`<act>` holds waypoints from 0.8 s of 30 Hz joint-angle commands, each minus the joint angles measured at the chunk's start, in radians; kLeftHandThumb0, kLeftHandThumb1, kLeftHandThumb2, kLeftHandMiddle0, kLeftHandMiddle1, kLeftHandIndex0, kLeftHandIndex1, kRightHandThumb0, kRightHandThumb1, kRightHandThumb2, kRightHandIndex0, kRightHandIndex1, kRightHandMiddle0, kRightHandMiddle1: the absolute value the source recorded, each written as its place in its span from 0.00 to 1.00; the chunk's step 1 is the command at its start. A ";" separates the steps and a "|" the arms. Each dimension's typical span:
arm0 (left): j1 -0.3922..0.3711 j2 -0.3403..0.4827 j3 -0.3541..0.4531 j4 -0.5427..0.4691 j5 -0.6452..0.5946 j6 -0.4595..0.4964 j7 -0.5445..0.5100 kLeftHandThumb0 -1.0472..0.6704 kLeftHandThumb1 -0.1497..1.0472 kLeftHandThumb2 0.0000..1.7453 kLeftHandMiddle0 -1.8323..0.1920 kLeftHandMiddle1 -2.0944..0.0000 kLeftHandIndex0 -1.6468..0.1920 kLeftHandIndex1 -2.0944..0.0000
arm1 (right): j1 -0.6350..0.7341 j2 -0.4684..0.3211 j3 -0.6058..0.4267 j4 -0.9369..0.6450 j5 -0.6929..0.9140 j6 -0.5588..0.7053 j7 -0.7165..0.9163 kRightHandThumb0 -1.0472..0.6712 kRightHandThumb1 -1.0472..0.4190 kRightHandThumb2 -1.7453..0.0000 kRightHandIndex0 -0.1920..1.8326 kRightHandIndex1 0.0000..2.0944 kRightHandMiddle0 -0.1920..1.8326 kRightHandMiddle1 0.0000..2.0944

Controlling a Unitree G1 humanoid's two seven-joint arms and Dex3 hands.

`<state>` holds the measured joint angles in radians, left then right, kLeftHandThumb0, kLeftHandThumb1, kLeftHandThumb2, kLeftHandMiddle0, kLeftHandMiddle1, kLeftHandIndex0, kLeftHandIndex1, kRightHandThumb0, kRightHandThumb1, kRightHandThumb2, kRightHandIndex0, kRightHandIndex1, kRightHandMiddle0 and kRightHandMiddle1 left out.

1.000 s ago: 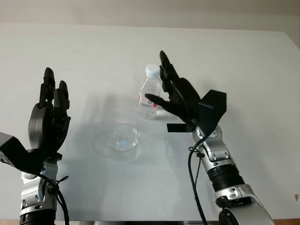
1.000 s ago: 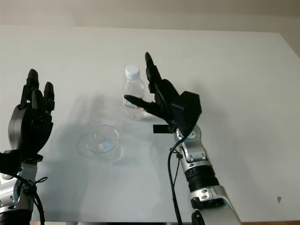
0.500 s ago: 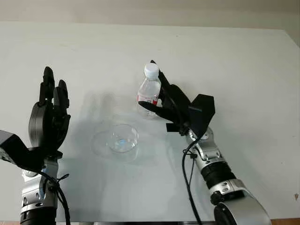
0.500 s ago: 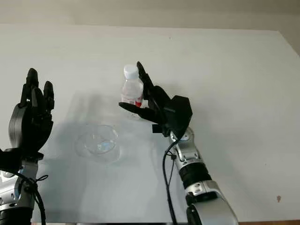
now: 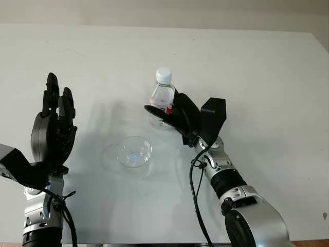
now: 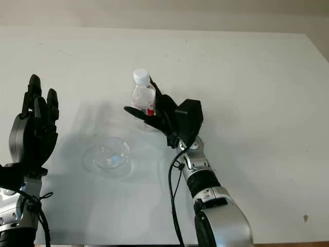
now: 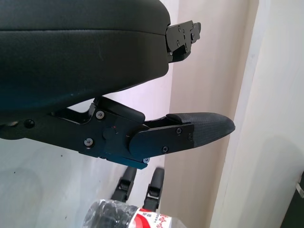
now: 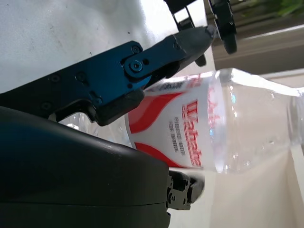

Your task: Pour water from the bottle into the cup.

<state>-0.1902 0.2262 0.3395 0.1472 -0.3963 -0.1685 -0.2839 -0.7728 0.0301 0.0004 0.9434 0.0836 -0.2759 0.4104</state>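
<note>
Right hand closing on the bottle; pouring not begun.

The black left hand (image 5: 53, 131) is raised, open and holding nothing, beside the clear round glass cup (image 5: 134, 152) on the white table (image 5: 267, 77). The clear plastic white-capped bottle (image 5: 162, 98) stands upright behind it, the black right hand (image 5: 177, 116) still open round its middle. Next, I judge: firm grip, lift, and the cap still needs removing.
</note>
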 commanded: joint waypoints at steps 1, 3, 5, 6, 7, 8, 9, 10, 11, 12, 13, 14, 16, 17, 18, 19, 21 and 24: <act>0.019 -0.007 -0.001 -0.016 0.009 -0.008 0.004 0.17 1.00 0.30 0.99 0.98 0.99 0.99 | -0.024 0.009 0.009 0.012 -0.010 -0.011 0.009 0.25 0.14 0.97 0.12 0.56 0.06 0.74; 0.021 -0.010 -0.002 -0.017 0.009 -0.010 0.007 0.17 1.00 0.30 0.99 0.98 0.99 0.99 | -0.031 0.010 0.012 0.024 -0.016 -0.031 0.020 0.27 0.15 0.97 0.17 0.73 0.13 0.80; 0.023 -0.014 -0.003 -0.019 0.013 -0.012 0.013 0.17 1.00 0.30 0.99 0.98 0.99 0.99 | -0.038 0.007 0.023 0.035 -0.030 -0.058 0.033 0.28 0.14 0.97 0.27 0.84 0.24 0.84; 0.024 -0.015 -0.004 -0.021 0.015 -0.011 0.016 0.17 1.00 0.30 0.99 0.98 0.99 0.99 | -0.040 0.003 0.033 0.036 -0.043 -0.069 0.036 0.29 0.13 0.96 0.33 0.86 0.29 0.86; 0.025 -0.016 -0.005 -0.022 0.015 -0.011 0.018 0.17 1.00 0.30 0.99 0.98 1.00 0.99 | -0.042 -0.002 0.043 0.034 -0.059 -0.077 0.037 0.30 0.10 0.96 0.41 0.90 0.35 0.90; 0.026 -0.018 -0.006 -0.024 0.016 -0.010 0.020 0.17 1.00 0.30 0.99 0.98 1.00 0.99 | -0.042 -0.008 0.055 0.032 -0.077 -0.089 0.033 0.30 0.08 0.96 0.46 0.92 0.38 0.94; 0.026 -0.019 -0.006 -0.024 0.015 -0.010 0.021 0.17 1.00 0.30 0.99 0.98 1.00 0.99 | -0.043 -0.016 0.069 0.029 -0.099 -0.095 0.027 0.31 0.06 0.96 0.50 0.94 0.41 0.97; 0.027 -0.021 -0.005 -0.023 0.015 -0.010 0.021 0.17 1.00 0.30 1.00 0.98 1.00 0.99 | -0.045 -0.024 0.083 0.026 -0.121 -0.100 0.019 0.30 0.03 0.95 0.58 0.97 0.48 0.99; 0.027 -0.022 -0.005 -0.020 0.014 -0.011 0.020 0.17 1.00 0.30 1.00 0.98 1.00 0.99 | -0.045 -0.031 0.092 0.024 -0.140 -0.110 0.010 0.30 0.02 0.95 0.63 0.99 0.53 0.99; 0.026 -0.022 -0.003 -0.014 0.012 -0.014 0.017 0.17 1.00 0.30 1.00 0.98 1.00 0.99 | -0.044 -0.036 0.096 0.026 -0.151 -0.123 0.003 0.31 0.01 0.93 0.67 0.99 0.57 1.00; 0.025 -0.022 -0.002 -0.009 0.011 -0.017 0.014 0.17 1.00 0.30 1.00 0.98 1.00 0.99 | -0.040 -0.039 0.097 0.032 -0.157 -0.149 -0.004 0.31 0.00 0.91 0.69 1.00 0.60 1.00; 0.025 -0.023 -0.001 -0.007 0.011 -0.018 0.015 0.17 1.00 0.30 0.99 0.97 1.00 0.99 | -0.036 -0.042 0.097 0.038 -0.164 -0.175 -0.015 0.33 0.00 0.87 0.73 1.00 0.64 1.00; 0.025 -0.023 -0.002 -0.006 0.018 -0.018 0.022 0.17 1.00 0.30 0.99 0.97 0.99 0.98 | -0.033 -0.046 0.097 0.049 -0.175 -0.198 -0.042 0.35 0.00 0.82 0.79 1.00 0.69 1.00; 0.024 -0.022 -0.002 -0.004 0.020 -0.019 0.023 0.17 1.00 0.30 0.99 0.97 0.99 0.98 | -0.032 -0.050 0.098 0.052 -0.184 -0.200 -0.060 0.36 0.00 0.80 0.80 1.00 0.71 1.00; 0.023 -0.022 -0.002 -0.001 0.021 -0.020 0.023 0.17 1.00 0.30 0.99 0.97 0.99 0.98 | -0.031 -0.053 0.098 0.052 -0.190 -0.197 -0.077 0.36 0.00 0.79 0.81 1.00 0.72 1.00; 0.023 -0.021 -0.001 0.000 0.021 -0.020 0.022 0.17 1.00 0.30 0.99 0.97 0.99 0.98 | -0.027 -0.055 0.095 0.049 -0.194 -0.198 -0.092 0.37 0.00 0.78 0.82 1.00 0.72 1.00; 0.019 -0.020 -0.001 0.005 0.020 -0.020 0.020 0.17 1.00 0.30 0.98 0.97 0.99 0.98 | -0.023 -0.060 0.084 0.043 -0.189 -0.200 -0.116 0.38 0.00 0.77 0.79 1.00 0.69 1.00; 0.014 -0.021 -0.002 0.012 0.017 -0.025 0.014 0.17 1.00 0.31 0.98 0.97 0.99 0.98 | -0.026 -0.074 0.064 0.042 -0.176 -0.214 -0.144 0.38 0.00 0.75 0.74 1.00 0.66 1.00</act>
<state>-0.1730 0.2050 0.3351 0.1507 -0.3804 -0.1813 -0.2648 -0.8029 -0.0292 0.0766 0.9892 -0.1034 -0.4694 0.2785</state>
